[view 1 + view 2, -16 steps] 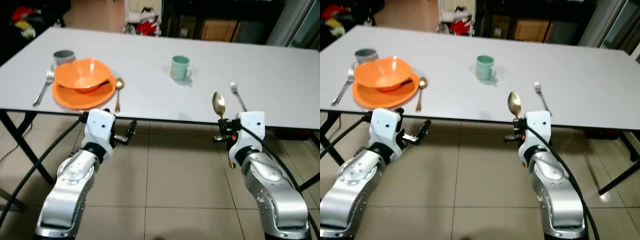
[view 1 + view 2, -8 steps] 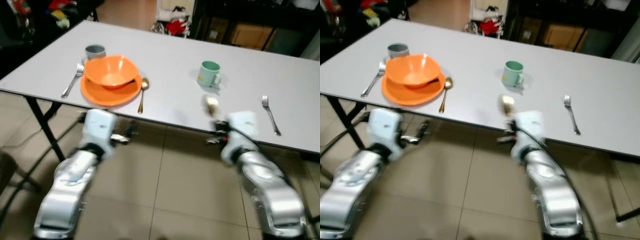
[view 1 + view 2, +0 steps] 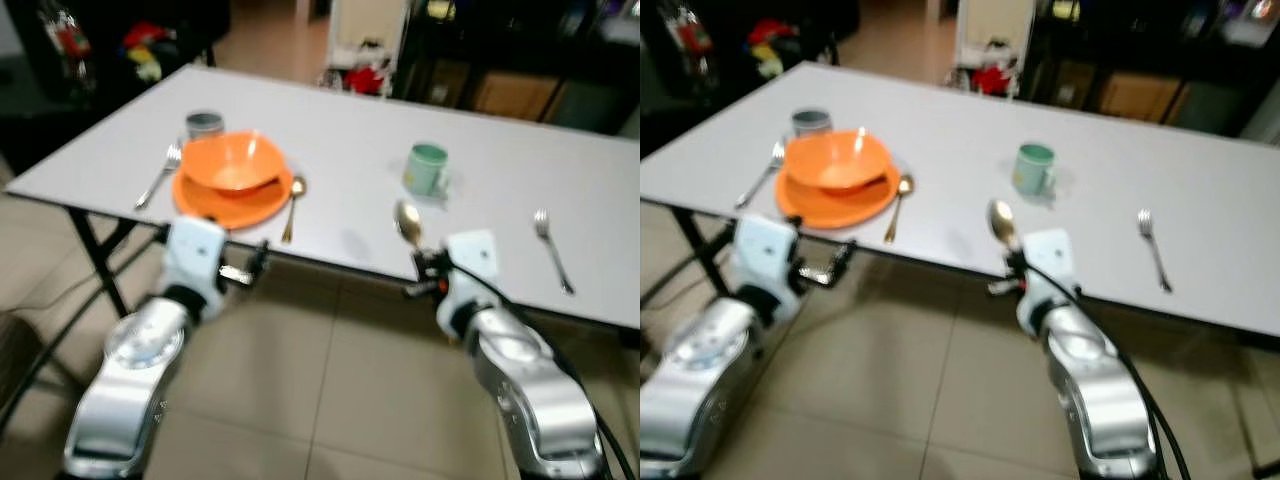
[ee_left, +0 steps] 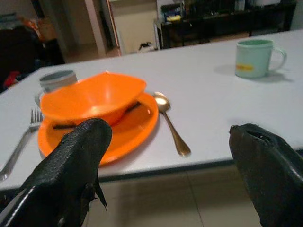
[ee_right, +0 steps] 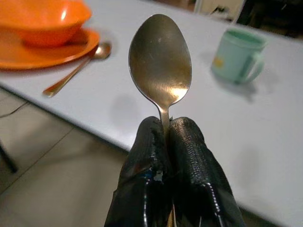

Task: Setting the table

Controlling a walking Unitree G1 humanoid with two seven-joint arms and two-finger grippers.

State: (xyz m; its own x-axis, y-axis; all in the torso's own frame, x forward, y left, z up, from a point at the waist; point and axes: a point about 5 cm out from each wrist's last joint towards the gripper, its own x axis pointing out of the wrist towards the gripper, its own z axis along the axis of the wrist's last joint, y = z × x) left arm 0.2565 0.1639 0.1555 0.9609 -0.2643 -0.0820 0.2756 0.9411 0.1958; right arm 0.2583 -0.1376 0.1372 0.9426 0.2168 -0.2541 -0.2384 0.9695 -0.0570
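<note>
My right gripper (image 5: 164,127) is shut on a metal spoon (image 5: 160,65), held upright with its bowl (image 3: 407,222) up, just in front of the grey table's (image 3: 340,235) near edge. My left gripper (image 3: 258,262) stands open at that edge, above table height, in front of an orange bowl (image 3: 236,163) that rests on an orange plate (image 3: 235,205). A gold spoon (image 3: 291,207) lies right of the plate and a fork (image 3: 160,174) left of it. A grey cup (image 3: 204,124) stands behind the plate. A green mug (image 3: 427,169) sits mid-table, with another fork (image 3: 553,251) at the right.
The table's black legs (image 3: 95,264) stand at the left over a tiled floor (image 3: 320,400). Dark furniture (image 3: 480,60) and red clutter (image 3: 367,78) lie beyond the far edge. The views are blurred.
The camera has shifted, so the table sits differently in view. My right gripper still holds the spoon upright near the table edge; the left stays open.
</note>
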